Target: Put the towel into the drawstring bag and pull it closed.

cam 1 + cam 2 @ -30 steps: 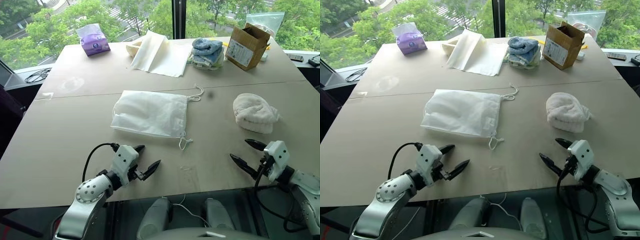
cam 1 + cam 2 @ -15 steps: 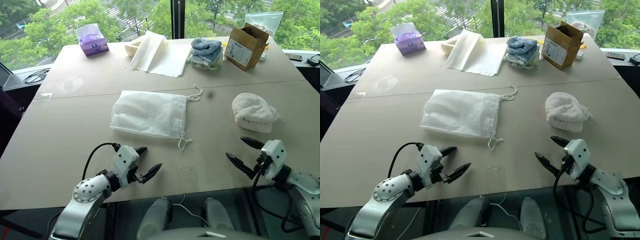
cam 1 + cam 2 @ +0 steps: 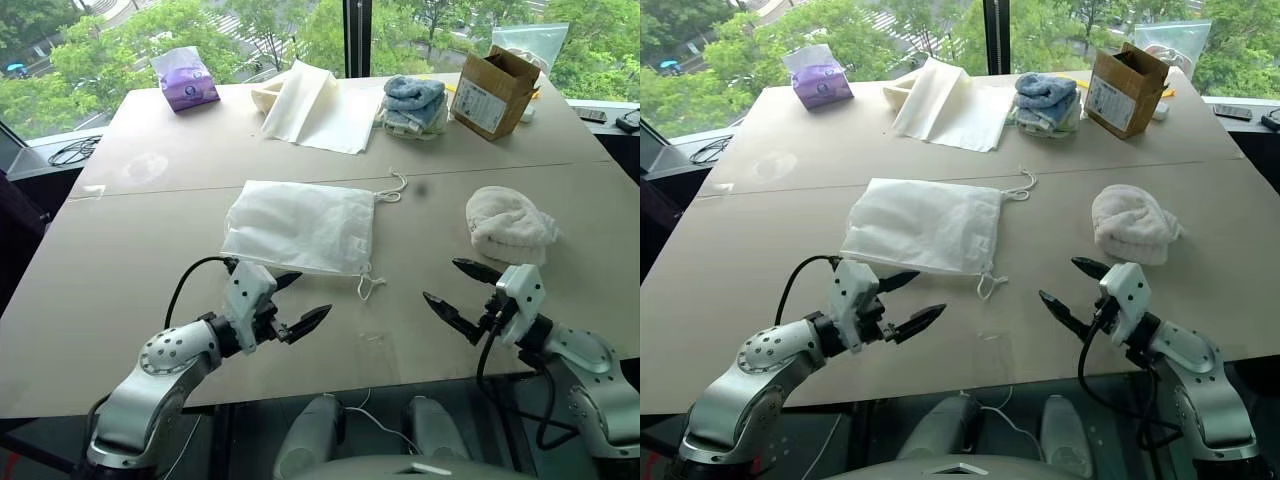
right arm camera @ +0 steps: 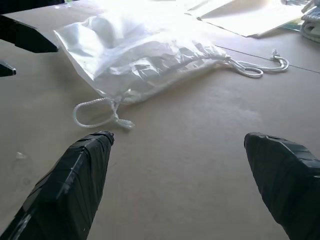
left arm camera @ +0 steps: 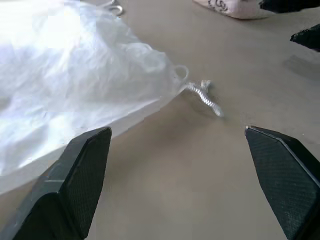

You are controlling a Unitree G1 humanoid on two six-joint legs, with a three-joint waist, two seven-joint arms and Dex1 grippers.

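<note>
The drawstring bag lies flat in the middle of the table, its mouth facing right, with one cord loop at its far corner and another at its near corner. The towel, a white fluffy bundle, rests on the table to the bag's right. My left gripper hovers open just in front of the bag's near edge, nothing between its fingers. My right gripper is open and empty too, in front of the towel and to its left, pointing toward the bag's near cord.
Along the table's far edge sit a purple tissue pack, a cream cloth sheet, folded blue-and-white towels and a cardboard box. The near table edge lies just under both arms.
Both grippers have risen and moved inward toward the bag's near cord, the right one leftward, the left one up and right. Both stayed open; bag and towel have not moved.
</note>
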